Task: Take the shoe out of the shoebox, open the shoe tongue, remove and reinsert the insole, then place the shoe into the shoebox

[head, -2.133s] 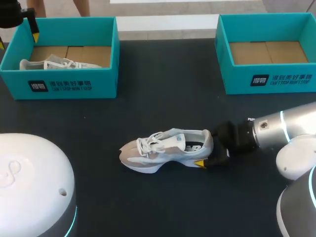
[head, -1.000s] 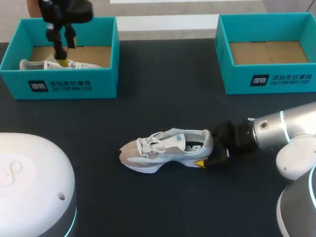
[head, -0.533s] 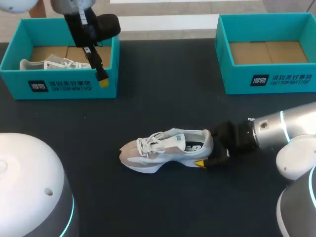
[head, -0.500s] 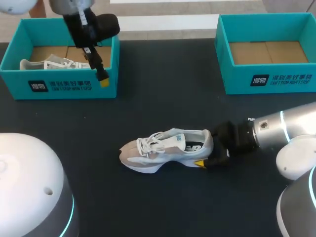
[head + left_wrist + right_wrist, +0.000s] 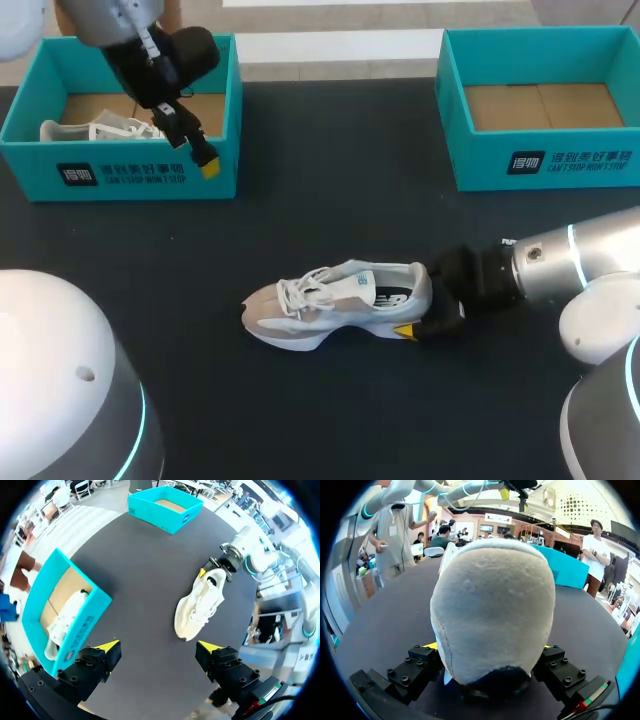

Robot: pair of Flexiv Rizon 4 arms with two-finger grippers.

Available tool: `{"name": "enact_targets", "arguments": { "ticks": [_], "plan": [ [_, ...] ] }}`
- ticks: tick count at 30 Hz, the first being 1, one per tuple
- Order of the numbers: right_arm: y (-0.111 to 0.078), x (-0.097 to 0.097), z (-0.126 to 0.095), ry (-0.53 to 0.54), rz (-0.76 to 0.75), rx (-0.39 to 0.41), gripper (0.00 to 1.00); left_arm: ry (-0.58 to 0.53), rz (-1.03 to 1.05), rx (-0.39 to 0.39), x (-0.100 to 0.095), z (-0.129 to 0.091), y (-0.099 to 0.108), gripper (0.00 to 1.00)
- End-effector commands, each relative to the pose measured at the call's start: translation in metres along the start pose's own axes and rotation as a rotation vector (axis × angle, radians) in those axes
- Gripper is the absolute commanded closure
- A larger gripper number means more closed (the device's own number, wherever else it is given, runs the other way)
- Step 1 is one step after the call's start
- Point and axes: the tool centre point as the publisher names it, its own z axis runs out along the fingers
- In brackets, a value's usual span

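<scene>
Swinging in from the far corner of the left shoebox over the last two seconds, my left arm has crossed above that box, and its left claw now hangs at the box's front right corner, over the wall nearest the middle of the tabletop. Its fingers are spread wide with nothing between them. In the left wrist view only bare dark surface lies under the gap, with the box off to one side. The right arm and the shoe have not shifted at all. This pale, white-laced shoe stands on its sole near the middle of the tabletop, outside both boxes, with its toe toward my left and its heel toward my right. The right claw is clenched on that heel, one finger pressed to each side of the padded back. A second shoe lies inside the left shoebox, along its front wall. The right shoebox stands well apart at the far right, its cardboard floor showing.
</scene>
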Motion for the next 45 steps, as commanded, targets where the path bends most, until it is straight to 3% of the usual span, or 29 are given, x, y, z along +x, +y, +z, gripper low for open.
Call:
{"name": "enact_targets", "arguments": {
  "ticks": [1,6,7,14,20,26,37,45],
  "plan": [
    [0.0,-0.001,0.0,0.0,0.001,0.004,1.0,-0.037,-0.188,0.036,0.019,0.007,0.015,0.0],
    [0.0,-0.001,0.0,0.0,0.001,0.004,1.0,-0.068,-0.376,0.049,0.052,0.024,0.021,0.0],
    [0.0,-0.001,0.0,0.0,0.001,0.004,1.0,-0.117,-0.382,0.052,0.062,0.03,0.019,0.0],
    [0.0,-0.001,0.0,0.0,0.001,0.004,1.0,-0.13,-0.487,0.027,0.111,0.052,0.002,0.0],
    [0.0,-0.001,0.0,0.0,0.001,0.004,1.0,-0.214,-0.527,0.018,0.15,0.062,-0.017,0.0],
    [0.0,-0.001,0.0,0.0,0.001,0.004,1.0,-0.207,-0.555,0.002,0.169,0.076,-0.033,0.0],
    [0.0,-0.001,0.0,0.0,0.001,0.004,1.0,-0.245,-0.581,-0.037,0.193,0.129,-0.046,0.0],
    [0.0,-0.001,0.0,0.0,0.001,0.004,1.0,-0.245,-0.581,-0.037,0.193,0.129,-0.046,0.0]
  ]
}}
